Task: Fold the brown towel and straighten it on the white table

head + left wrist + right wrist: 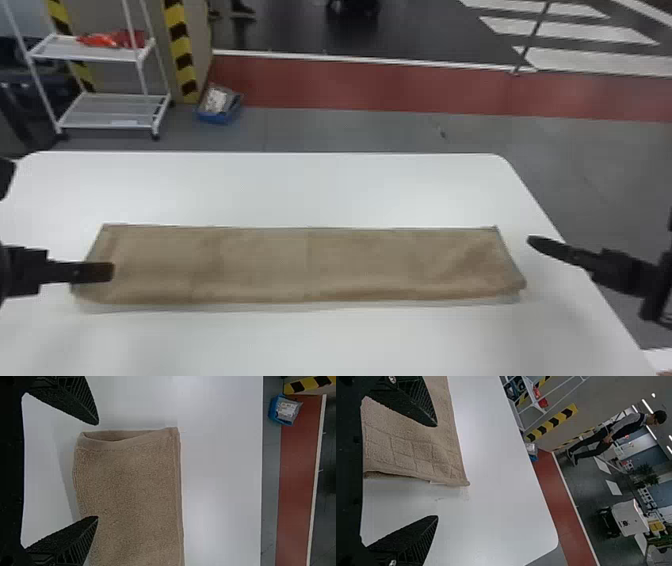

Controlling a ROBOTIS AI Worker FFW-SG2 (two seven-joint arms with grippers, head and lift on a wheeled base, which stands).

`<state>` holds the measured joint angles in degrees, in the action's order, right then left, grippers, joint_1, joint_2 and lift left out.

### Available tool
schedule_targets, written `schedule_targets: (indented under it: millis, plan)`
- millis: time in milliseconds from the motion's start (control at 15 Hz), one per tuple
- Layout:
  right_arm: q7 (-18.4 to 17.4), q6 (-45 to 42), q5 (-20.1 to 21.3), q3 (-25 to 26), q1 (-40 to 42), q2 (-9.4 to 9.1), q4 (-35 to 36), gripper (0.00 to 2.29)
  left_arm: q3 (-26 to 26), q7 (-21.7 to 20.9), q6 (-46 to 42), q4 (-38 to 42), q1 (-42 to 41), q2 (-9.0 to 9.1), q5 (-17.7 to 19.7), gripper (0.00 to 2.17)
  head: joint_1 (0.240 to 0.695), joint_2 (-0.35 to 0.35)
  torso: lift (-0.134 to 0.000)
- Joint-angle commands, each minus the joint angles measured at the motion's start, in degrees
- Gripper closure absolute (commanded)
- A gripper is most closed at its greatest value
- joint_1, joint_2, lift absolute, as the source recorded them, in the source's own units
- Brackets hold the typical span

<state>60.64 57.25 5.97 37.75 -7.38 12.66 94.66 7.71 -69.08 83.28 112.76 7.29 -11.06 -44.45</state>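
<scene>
Brown towel [310, 265], folded into a long, narrow strip, is lying flat across the white table [320, 190], its length running from left to right. Its far edge is running nearly straight; the near edge is curving slightly, and faint creases are marking the terry surface. One end is gaping between layers.

black arms [620, 272], ribbed fingers [77, 394], silver screws [392, 379]

With twelve o'clock straight out from the robot, the right gripper [541, 243] has its fingers [413, 401] spread wide over the white table [502, 506] — the brown towel's [411, 451] end, patterned with squares, at nine o'clock — and a red floor strip [552, 479] beyond the table's edge at twelve.
</scene>
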Motion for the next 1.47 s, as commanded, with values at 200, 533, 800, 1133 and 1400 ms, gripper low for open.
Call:
schedule_targets:
  millis: [200,533,800,1133,1400]
  plan:
    - [0.0,-0.3,0.0,-0.4,0.0,0.0,0.0,0.05,0.0,0.1,-0.4,-0.1,0.1,-0.01,0.1,0.03,0.695,-0.127,-0.124]
    - [0.0,-0.5,0.0,-0.5,0.0,0.0,-0.3,0.05,0.0,0.4,-0.7,-0.4,0.1,-0.01,0.2,0.03,0.695,-0.123,-0.124]
    - [0.0,-0.5,0.0,-0.4,-0.1,0.0,-0.3,0.05,0.1,0.7,-0.7,-0.6,0.3,-0.1,0.4,0.03,0.695,-0.122,-0.124]
    - [0.0,-0.9,0.0,-0.4,-0.1,0.0,-0.6,0.05,0.5,3.6,-1.6,-2.9,1.7,0.08,2.4,0.14,0.695,-0.114,-0.124]
    - [0.0,-0.9,0.3,-0.2,-0.1,0.0,-0.7,0.05,0.6,2.9,-2.6,-5.0,2.1,-0.01,3.5,0.42,0.695,-0.118,-0.124]
